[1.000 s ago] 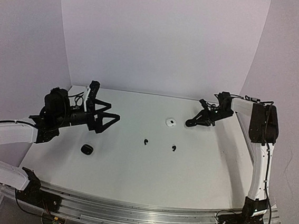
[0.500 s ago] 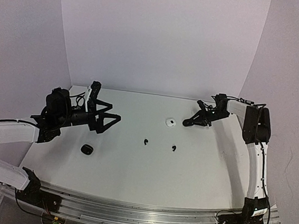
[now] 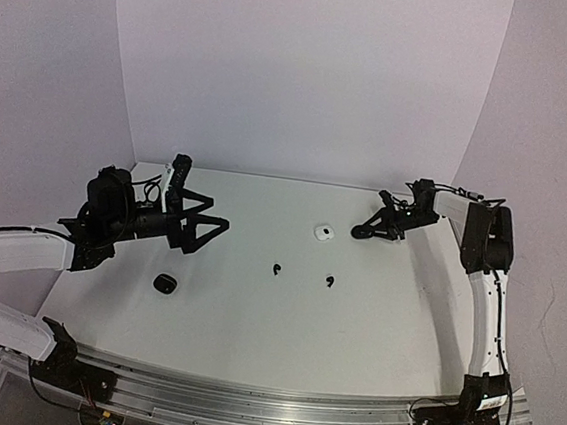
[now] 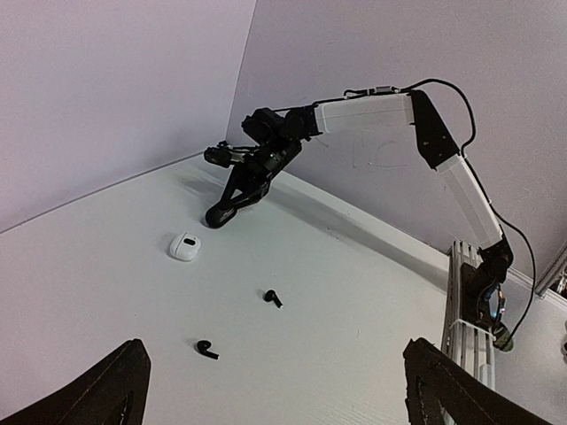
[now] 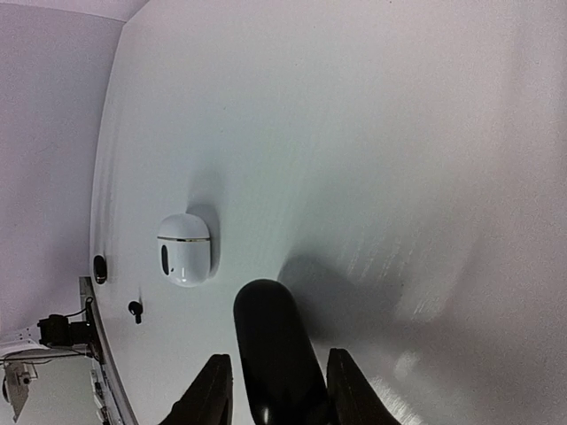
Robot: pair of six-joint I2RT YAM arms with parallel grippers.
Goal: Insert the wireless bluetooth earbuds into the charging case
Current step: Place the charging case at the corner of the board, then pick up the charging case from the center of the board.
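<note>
The white table (image 3: 394,314) fills the scene between pale walls. The right arm (image 3: 485,312) climbs steeply from its base at the near right corner to a high elbow by the right wall, then folds and runs leftward and down towards the far middle of the table. The left arm (image 3: 8,251) comes in low from the near left edge, its forearm almost level above the table's left side and aimed to the right. The left gripper (image 3: 215,214) hangs in the air, fingers spread wide with nothing between them. The right gripper (image 3: 364,232) is down at the table surface. Its wrist view shows a black pebble-shaped case (image 5: 275,345) between its two fingers (image 5: 208,394), which flank it closely; whether they pinch it or merely stand beside it I cannot tell. A white case (image 3: 324,232) lies just left of that gripper, apart from it. A second black case (image 3: 164,283) rests near the table's left side, on the near side of the left gripper. The left black earbud (image 3: 276,268) and the right black earbud (image 3: 329,280) lie loose at mid-table, near each other, on the near side of the white case and outside every case
</note>
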